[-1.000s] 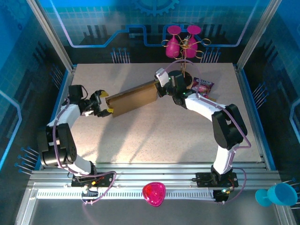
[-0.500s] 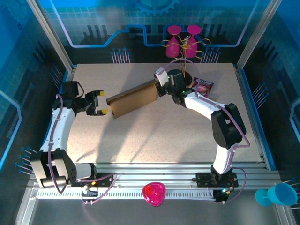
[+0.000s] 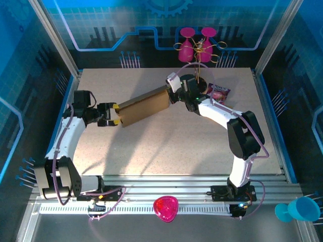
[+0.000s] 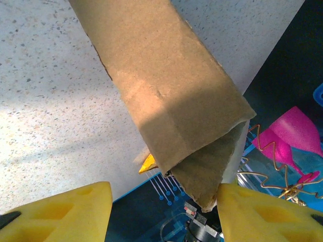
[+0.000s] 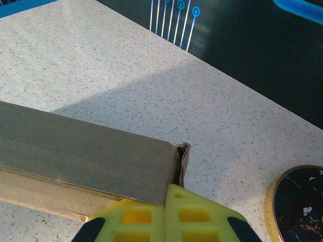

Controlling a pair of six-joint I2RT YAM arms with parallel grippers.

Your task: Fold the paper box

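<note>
since half a second ago the left gripper [image 3: 115,114] has come back in to the near end of the paper box [image 3: 144,107], which it had stood clear of, and its jaws have narrowed; the right gripper [image 3: 173,95] and the box have hardly shifted. in the top view the left gripper's yellow fingertips now sit on either side of the box's end, one just above it and one just below. in the left wrist view the jaws are still parted, with the brown cardboard [image 4: 166,91] running away from the left gripper [image 4: 161,195] and its ragged open end hanging between the two fingers [image 4: 75,209]; the finger on the right of that view is almost at the cardboard's edge, the other is clear of it, so nothing is clamped. at the far end the right gripper [image 5: 165,194] is closed, its two yellow fingers pressed together on the corner of the box [image 5: 75,156], holding that end. the box stretches as a long flat sleeve between the two grippers, slanting across the speckled table [image 3: 151,151] and throwing a shadow under it. just behind the right gripper lies a purple snack bag [image 3: 218,92], and beside its fingers a dark round thing with a pale rim [image 5: 298,201]. well beyond it, past the table's edge, stand two pink goblets [image 3: 194,45].
</note>
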